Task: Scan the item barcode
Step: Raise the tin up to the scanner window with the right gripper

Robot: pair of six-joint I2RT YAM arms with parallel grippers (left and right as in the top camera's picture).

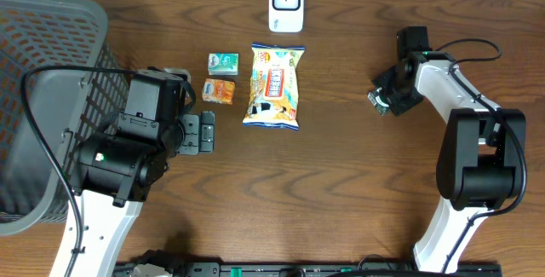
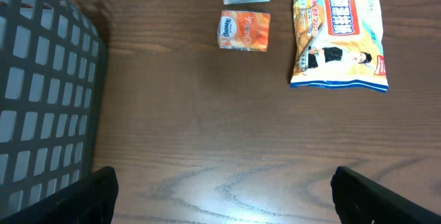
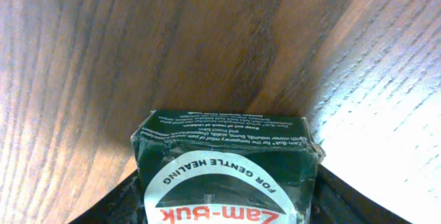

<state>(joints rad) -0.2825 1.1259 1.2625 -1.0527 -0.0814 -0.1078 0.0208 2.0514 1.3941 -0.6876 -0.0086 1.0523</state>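
Observation:
A dark green Zam-Buk box [image 3: 227, 162] sits between the fingers of my right gripper [image 3: 227, 207], which press against both its sides just above the wood. In the overhead view this gripper [image 1: 383, 100] is at the table's right side with the box [image 1: 377, 100] at its tip. The white barcode scanner [image 1: 286, 4] stands at the back centre. My left gripper [image 1: 197, 132] is open over bare wood, its fingers [image 2: 89, 196] wide apart and holding nothing.
A snack bag [image 1: 274, 87], a small green pack [image 1: 223, 62] and an orange pack [image 1: 219, 90] lie left of centre. A grey mesh basket [image 1: 51, 38] fills the left edge, close to the left arm, with its wall [image 2: 41, 93] near the left gripper.

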